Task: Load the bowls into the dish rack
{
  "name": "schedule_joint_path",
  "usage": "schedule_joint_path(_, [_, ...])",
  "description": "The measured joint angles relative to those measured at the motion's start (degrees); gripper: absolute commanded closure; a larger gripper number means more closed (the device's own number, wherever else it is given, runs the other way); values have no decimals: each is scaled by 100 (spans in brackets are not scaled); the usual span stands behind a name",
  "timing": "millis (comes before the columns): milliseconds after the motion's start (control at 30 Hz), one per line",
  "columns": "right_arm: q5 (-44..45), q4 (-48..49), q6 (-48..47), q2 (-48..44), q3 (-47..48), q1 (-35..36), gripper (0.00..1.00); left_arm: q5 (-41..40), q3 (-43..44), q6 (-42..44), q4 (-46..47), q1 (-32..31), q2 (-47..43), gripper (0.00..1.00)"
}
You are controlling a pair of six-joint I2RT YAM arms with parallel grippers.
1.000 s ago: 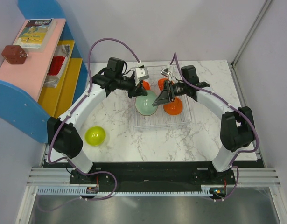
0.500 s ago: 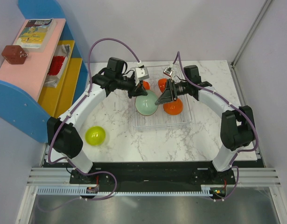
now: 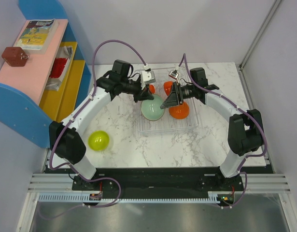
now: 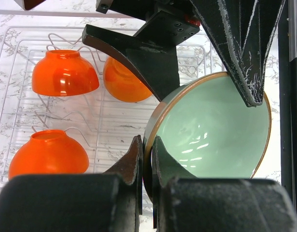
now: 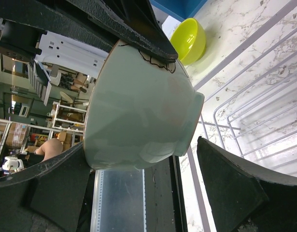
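My left gripper [image 3: 147, 98] is shut on the rim of the pale grey-green bowl [image 3: 152, 109] and holds it tilted on edge over the left part of the clear dish rack [image 3: 168, 128]. In the left wrist view the fingertips [image 4: 147, 155] pinch the bowl's rim [image 4: 216, 130]. My right gripper [image 3: 166, 102] is open and straddles the same bowl [image 5: 138, 106], its right finger [image 5: 230, 186] apart from the bowl's foot. Three red-orange bowls [image 3: 179, 111] [image 3: 167, 87] [image 3: 150, 88] sit upside down in the rack. A lime-yellow bowl [image 3: 98, 140] lies on the table at the left.
A blue-pink-yellow shelf unit [image 3: 37, 72] with a book and small items stands at the far left. The rack's wire ribs [image 4: 22, 111] show under the bowls. The table's far and right edges meet grey walls.
Almost nothing. The right gripper has shifted very slightly beside the grey-green bowl, and the left gripper keeps its hold on the rim.
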Motion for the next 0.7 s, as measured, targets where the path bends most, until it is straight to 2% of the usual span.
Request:
schedule_joint_path(300, [-22,0,0,0,0,2,9,-44,-17,0,-2,-111,0,98])
schedule_joint_path(400, [-48,0,2,0,0,2,15,-57,-22,2,-2,-127,0,98])
schedule_joint_path(467, [-63,11,0,0,0,2,26,-79,-28,2,-2,-129,0,98])
schedule_joint_path(567, [-15,-15,31,0,0,-2,56,-136,-35,4,-2,-133,0,98])
schedule_joint_path(600, [-7,-28,31,0,0,-9,82,-144,-35,2,0,-136,0,98])
schedule_joint_path(633, [-7,-31,33,0,0,-11,93,-162,-35,4,4,-142,0,98])
schedule_joint_path(667, [-11,-35,26,0,0,-11,100,-166,-35,4,0,-146,0,98])
schedule_joint_path(700, [-11,-35,24,0,0,-11,100,-168,-35,4,2,-146,0,98])
